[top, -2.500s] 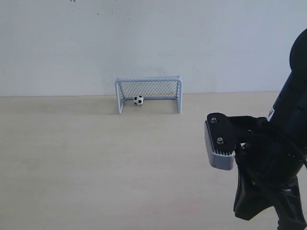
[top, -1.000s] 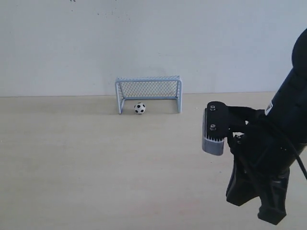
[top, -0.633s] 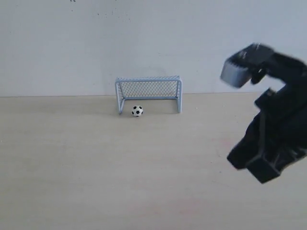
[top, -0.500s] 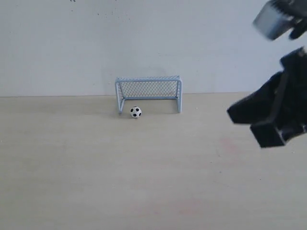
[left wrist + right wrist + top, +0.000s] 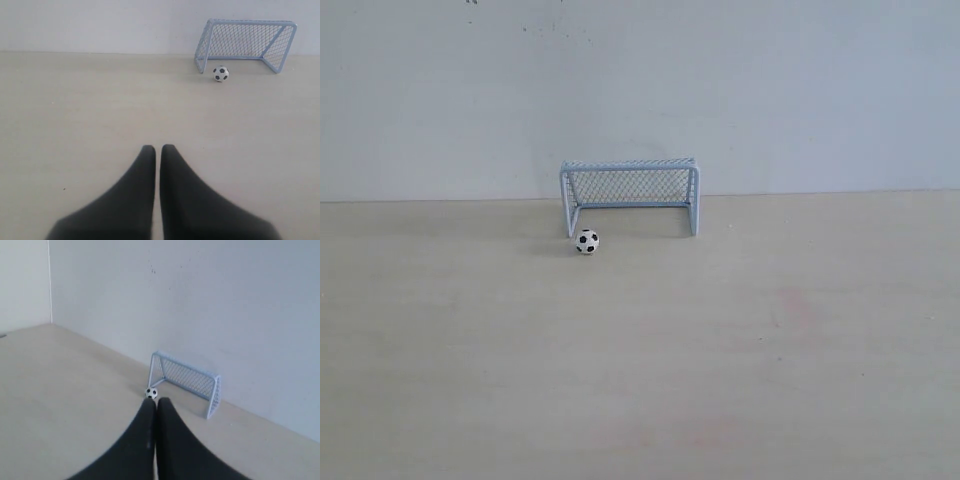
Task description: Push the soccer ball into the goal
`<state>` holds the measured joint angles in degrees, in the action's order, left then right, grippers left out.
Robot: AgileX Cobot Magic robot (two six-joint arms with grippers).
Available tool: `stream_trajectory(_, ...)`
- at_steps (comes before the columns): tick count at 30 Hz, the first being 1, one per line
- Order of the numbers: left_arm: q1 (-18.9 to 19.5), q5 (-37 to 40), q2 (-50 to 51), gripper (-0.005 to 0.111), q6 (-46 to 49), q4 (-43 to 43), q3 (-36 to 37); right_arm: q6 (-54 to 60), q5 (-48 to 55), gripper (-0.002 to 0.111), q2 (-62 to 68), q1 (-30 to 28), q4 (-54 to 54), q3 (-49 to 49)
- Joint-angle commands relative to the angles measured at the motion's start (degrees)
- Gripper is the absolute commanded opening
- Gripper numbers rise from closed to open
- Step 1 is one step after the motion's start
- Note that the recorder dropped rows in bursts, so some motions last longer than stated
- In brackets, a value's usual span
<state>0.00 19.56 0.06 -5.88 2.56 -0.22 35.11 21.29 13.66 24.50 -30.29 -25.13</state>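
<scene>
The soccer ball (image 5: 586,241) rests on the table just outside the goal (image 5: 630,195), in front of its left post; it also shows as the ball (image 5: 220,73) in the left wrist view and the ball (image 5: 151,393) in the right wrist view. The goal (image 5: 245,42) stands against the wall, its netted frame (image 5: 187,380) empty. My left gripper (image 5: 158,147) is shut with nothing between its fingers, well short of the ball. My right gripper (image 5: 155,401) is shut too, raised and far back from the ball. Neither arm appears in the exterior view.
A pale wooden table (image 5: 640,360) runs up to a plain white wall (image 5: 640,90) behind the goal. A wall corner (image 5: 49,280) appears in the right wrist view.
The ball has rolled out of the goal, forward and left, to in front of the left post. The right arm has swung up and out of the exterior view.
</scene>
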Motion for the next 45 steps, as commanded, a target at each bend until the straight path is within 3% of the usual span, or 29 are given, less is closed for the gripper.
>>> stream_trajectory(1,0.00,-0.19,-0.06,0.004,-0.01,0.05,0.22,0.83,-1.64,0.000,-10.67,-0.66,1.10,3.15)
stream_trajectory(11,0.00,-0.19,-0.06,0.004,-0.01,0.05,0.22,0.83,-7.26,0.000,-13.66,-8.94,1.44,4.49)
stream_trajectory(19,0.00,-0.19,-0.06,0.004,-0.01,0.05,0.22,-0.35,-7.73,0.000,-13.66,-9.15,-0.92,4.49)
stream_trajectory(22,0.00,-0.19,-0.06,0.004,-0.01,0.05,0.22,-6.15,-7.85,0.000,-13.66,-9.15,-1.47,4.49)
stream_trajectory(30,0.00,-0.19,-0.06,0.004,-0.01,0.05,0.22,-45.44,-8.06,0.000,-13.66,-9.15,31.46,6.82)
stream_trajectory(37,0.00,-0.19,-0.06,0.004,-0.01,0.05,0.22,-46.99,-8.41,0.000,-13.66,-9.15,33.84,16.29)
stream_trajectory(45,0.00,-0.19,-0.06,0.004,-0.01,0.05,0.22,-46.99,-4.03,0.000,-13.66,-9.15,33.70,20.70)
